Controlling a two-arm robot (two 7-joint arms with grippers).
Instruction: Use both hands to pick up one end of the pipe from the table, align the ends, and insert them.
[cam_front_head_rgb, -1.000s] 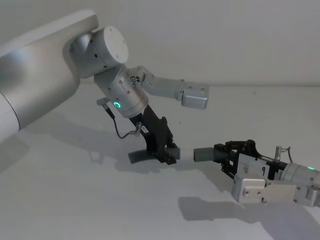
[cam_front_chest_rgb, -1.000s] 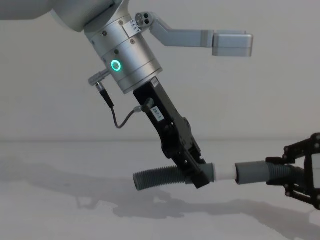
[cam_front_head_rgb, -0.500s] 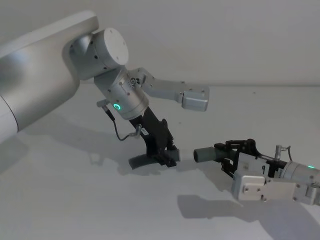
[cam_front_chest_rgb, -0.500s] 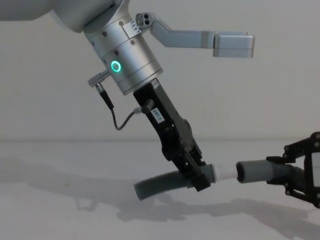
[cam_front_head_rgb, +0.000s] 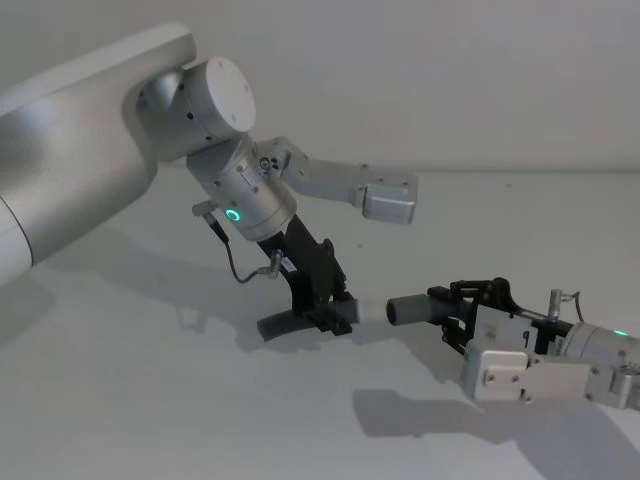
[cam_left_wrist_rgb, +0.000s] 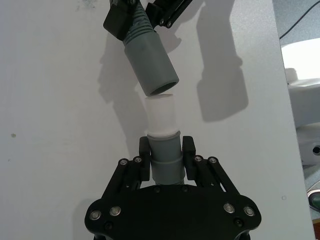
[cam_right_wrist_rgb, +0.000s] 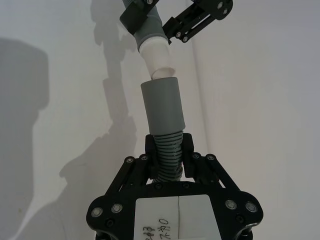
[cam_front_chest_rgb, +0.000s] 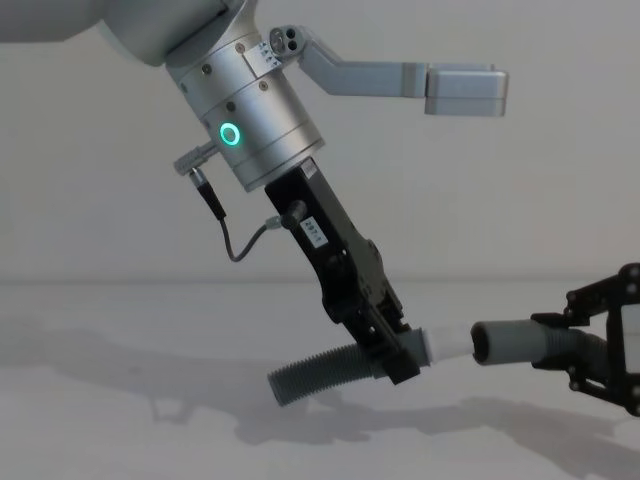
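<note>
Alignment is the step in hand, and it has slipped slightly: a second ago the white spigot (cam_front_chest_rgb: 447, 345) was held almost level and in line with the grey sleeve (cam_front_chest_rgb: 505, 343), whereas now the left hose piece (cam_front_chest_rgb: 325, 371) is pitched, its ribbed tail dropped toward the table (cam_front_head_rgb: 150, 400) and its spigot raised. The ends are brought no closer; a small gap is seen between them in the chest view. In the left wrist view the sleeve mouth is angled off the spigot's axis, so a straight push would probably catch on the rim; the tilt is judged to need correcting first.

The left gripper (cam_left_wrist_rgb: 166, 159) is clamped on the smooth cuff just behind the spigot. The right gripper (cam_right_wrist_rgb: 169, 156) is closed on the ribs of the right hose piece (cam_right_wrist_rgb: 167, 155), with the sleeve projecting ahead of its fingers. Nothing lies between the two ends, and no other object is seen near either gripper.
</note>
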